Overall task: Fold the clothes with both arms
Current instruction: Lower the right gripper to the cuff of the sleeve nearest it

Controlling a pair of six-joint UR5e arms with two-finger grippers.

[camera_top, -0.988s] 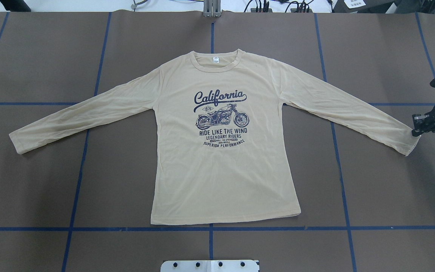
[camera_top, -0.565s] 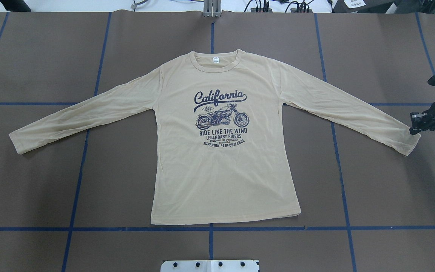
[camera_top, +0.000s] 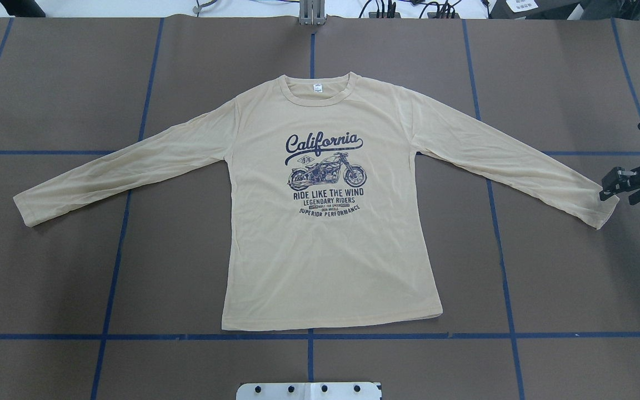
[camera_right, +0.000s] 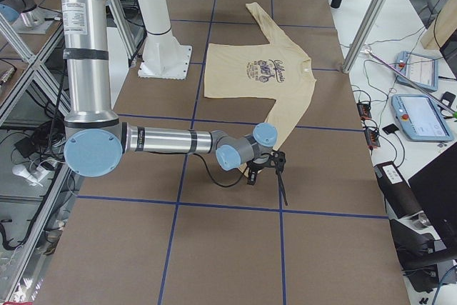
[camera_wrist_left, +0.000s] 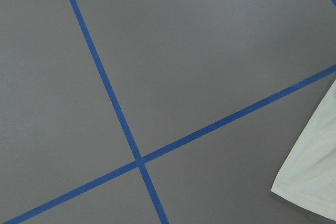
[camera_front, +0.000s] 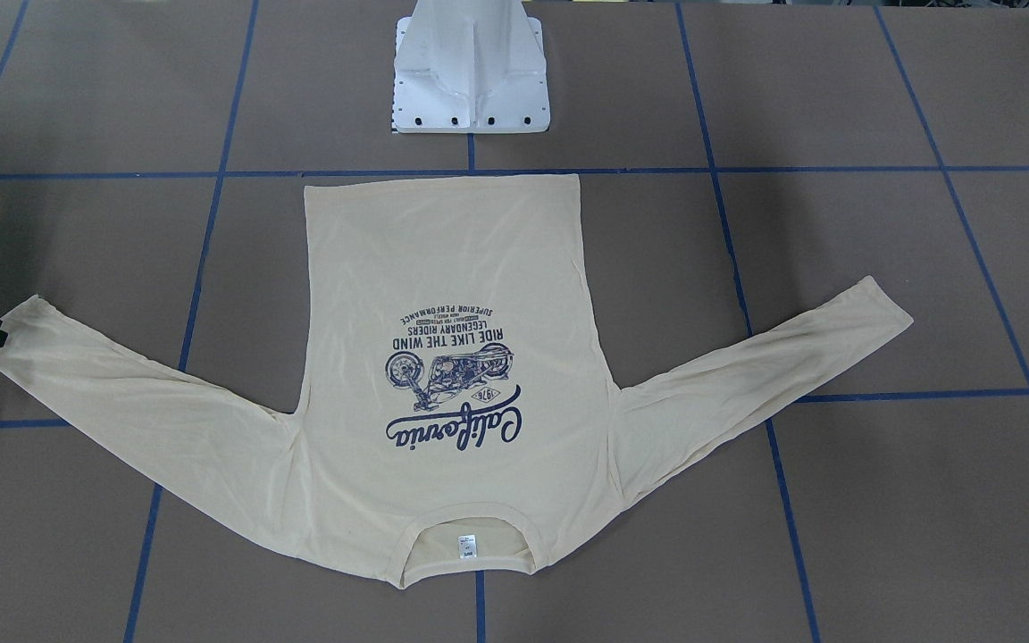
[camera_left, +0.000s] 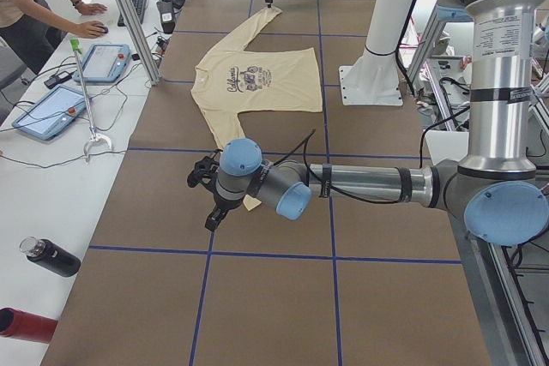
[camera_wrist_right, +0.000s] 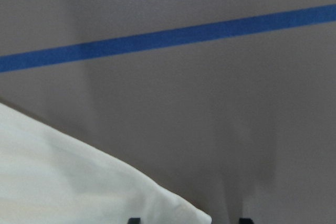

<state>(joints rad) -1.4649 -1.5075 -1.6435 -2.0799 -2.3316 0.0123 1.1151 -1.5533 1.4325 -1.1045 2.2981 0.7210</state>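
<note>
Shirt (camera_top: 325, 261) lies flat at table (camera_top: 548, 266) centre. Right gripper (camera_top: 614, 195), jaws apart, empty, apparently straddles the cuff (camera_top: 602, 214) near the right edge. Left gripper (camera_left: 208, 216) opening: fully open.

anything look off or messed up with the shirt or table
Nothing stands out. The shirt lies spread out flat, print up, with no tears or spills visible. The right gripper sits open at one cuff.
</note>
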